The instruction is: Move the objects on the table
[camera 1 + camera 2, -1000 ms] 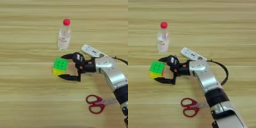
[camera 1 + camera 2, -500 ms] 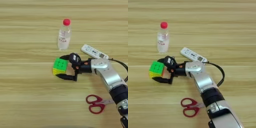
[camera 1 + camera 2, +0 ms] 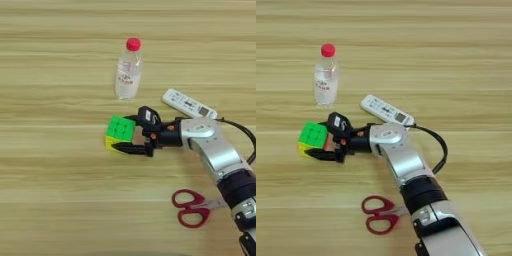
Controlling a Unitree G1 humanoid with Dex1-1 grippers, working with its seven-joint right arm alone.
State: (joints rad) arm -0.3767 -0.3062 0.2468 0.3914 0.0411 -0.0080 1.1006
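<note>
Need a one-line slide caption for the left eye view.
Right gripper straddles the puzzle cube mid-table; bottle, remote and scissors lie around it.

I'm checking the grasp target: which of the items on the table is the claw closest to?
The puzzle cube: the right claw has its black fingers on either side of it. The bottle, remote and scissors all lie apart from the claw.

We've got a green-topped, yellow-sided puzzle cube (image 3: 120, 132), a clear plastic bottle with a red cap (image 3: 128, 72), red-handled scissors (image 3: 191, 207), a white remote (image 3: 188, 104), all on streaky light-brown wood-grain table (image 3: 50, 200).
</note>
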